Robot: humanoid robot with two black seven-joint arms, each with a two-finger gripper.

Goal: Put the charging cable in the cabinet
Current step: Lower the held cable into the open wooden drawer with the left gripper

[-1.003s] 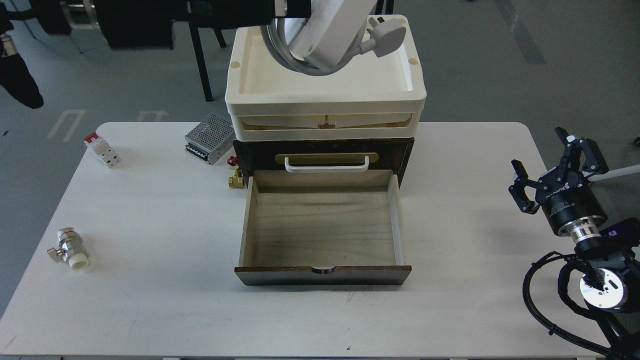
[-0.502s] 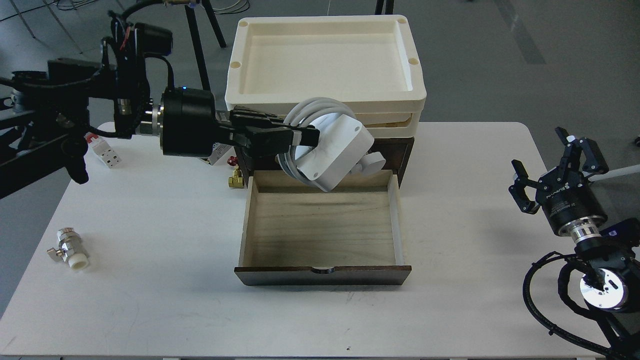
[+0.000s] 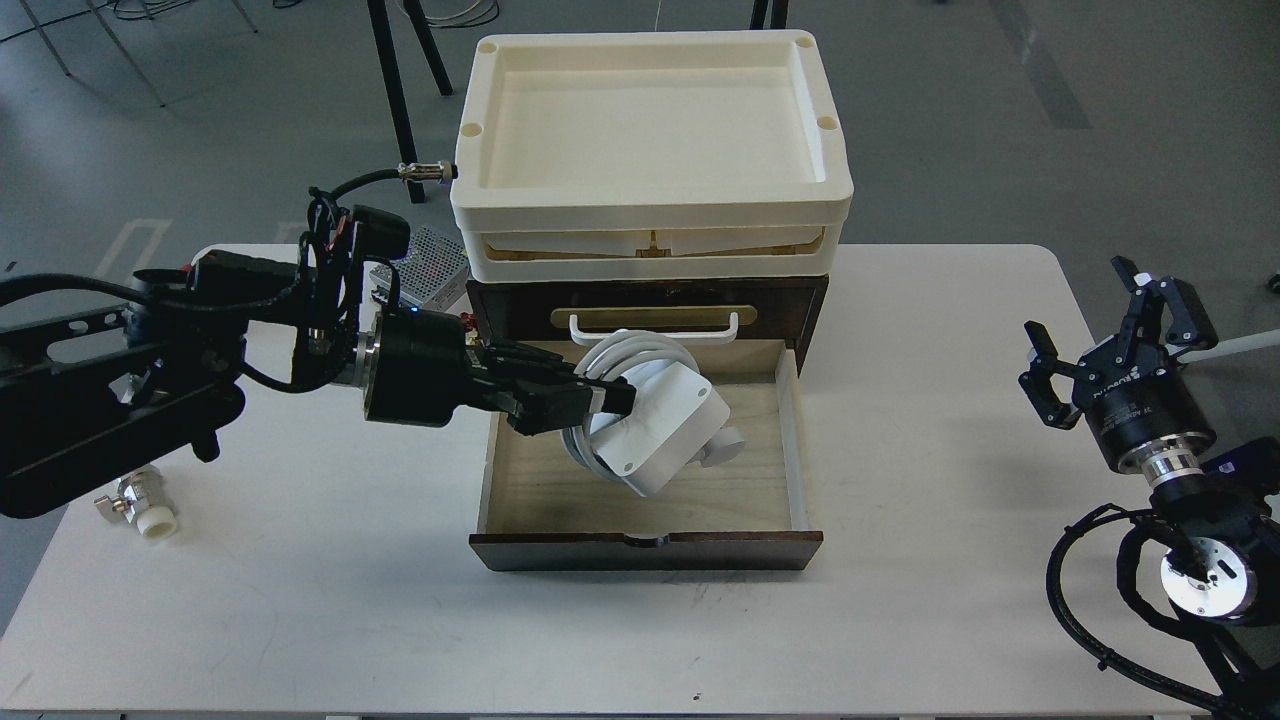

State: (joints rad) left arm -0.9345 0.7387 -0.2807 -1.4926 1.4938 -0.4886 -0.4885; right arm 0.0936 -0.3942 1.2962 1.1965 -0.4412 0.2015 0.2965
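Note:
The charging cable (image 3: 655, 425), a white adapter with a thick white cord coiled around it, hangs tilted over the open pale wood drawer (image 3: 760, 480) of the dark-brown cabinet (image 3: 790, 300). My left gripper (image 3: 600, 400) reaches in from the left over the drawer's left wall and is shut on the cable's coiled cord. I cannot tell whether the adapter touches the drawer floor. My right gripper (image 3: 1105, 320) is open and empty at the table's right edge, far from the cabinet.
Cream trays (image 3: 650, 190) are stacked on the cabinet. A perforated grey power-supply box (image 3: 430, 255) stands behind my left arm. A metal valve (image 3: 140, 505) lies at the left front. The white table (image 3: 930, 420) spreads around the drawer.
My left gripper has carried the cable down from above the trays, past the cabinet front, and lowered it over the open drawer. The right arm has not moved.

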